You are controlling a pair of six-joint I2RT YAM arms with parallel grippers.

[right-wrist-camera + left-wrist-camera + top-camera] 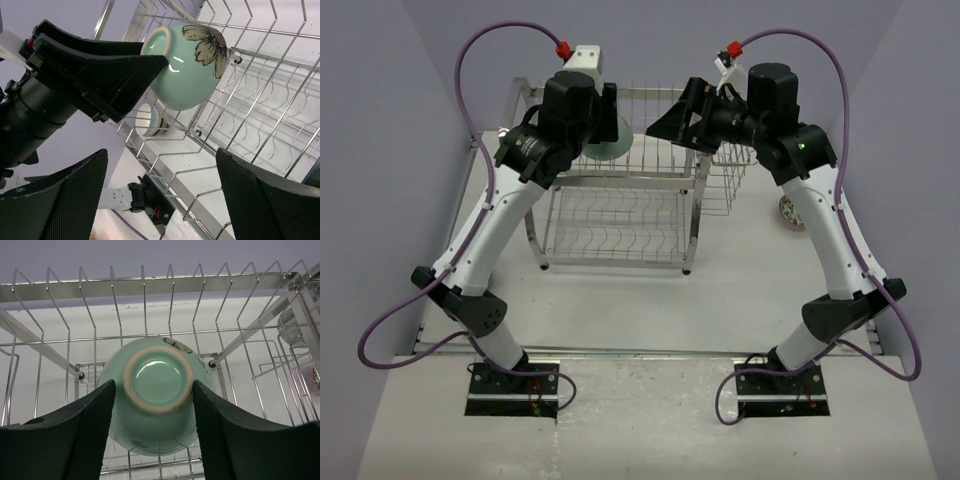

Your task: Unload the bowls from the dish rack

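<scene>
Rack (150, 287): left fingers (75, 435) perhaps against bowl (157, 380)

Mint-green bowl (157, 380) was glossy glazed ceramic, its foot ring (128, 384) matt and bare; dish rack (150, 287) was shiny steel wire.

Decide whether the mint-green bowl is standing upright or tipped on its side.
Tipped on its side: the mint-green bowl turns its foot ring toward the left wrist camera, among the dish rack wires.

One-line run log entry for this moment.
left hand: straddles mint-green bowl on dish rack upper tier, grip unclear | right hand: open, empty
</scene>
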